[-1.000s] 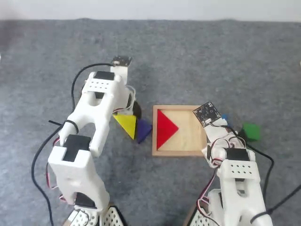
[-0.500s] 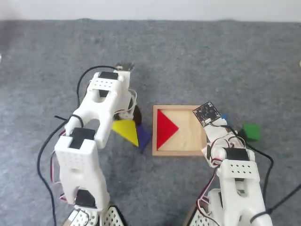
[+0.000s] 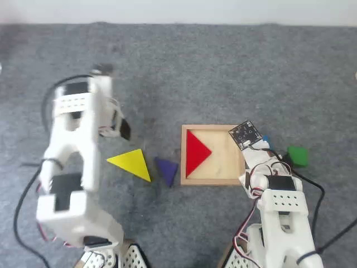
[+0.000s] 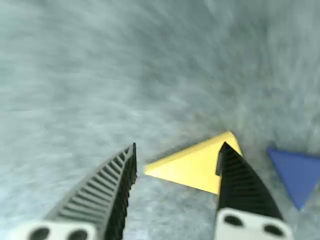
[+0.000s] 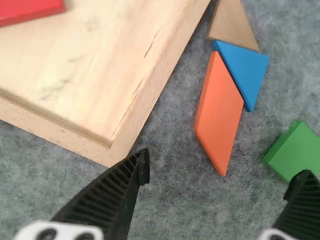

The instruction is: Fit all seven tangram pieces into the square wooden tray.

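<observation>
The square wooden tray (image 3: 226, 161) lies at table centre with a red triangle (image 3: 195, 152) in its left part. Left of it on the carpet lie a yellow triangle (image 3: 131, 163) and a small dark blue triangle (image 3: 167, 170). My left gripper (image 3: 120, 130) hangs open just behind the yellow triangle (image 4: 192, 162), holding nothing; the dark blue triangle (image 4: 295, 172) lies beside it. My right gripper (image 5: 222, 170) is open and empty by the tray corner (image 5: 100, 75), near an orange parallelogram (image 5: 218, 112), a light blue triangle (image 5: 245, 67), a wood-coloured triangle (image 5: 231, 22) and a green square (image 5: 295, 150).
Grey carpet covers the table. The green square (image 3: 298, 156) lies right of the tray, close to the right arm (image 3: 276, 192). Black cables trail from both arms toward the front edge. Open carpet stretches behind the tray.
The left arm has swung left, away from the tray. The yellow and dark blue triangles have shifted left and forward and now lie uncovered. The right arm has kept still.
</observation>
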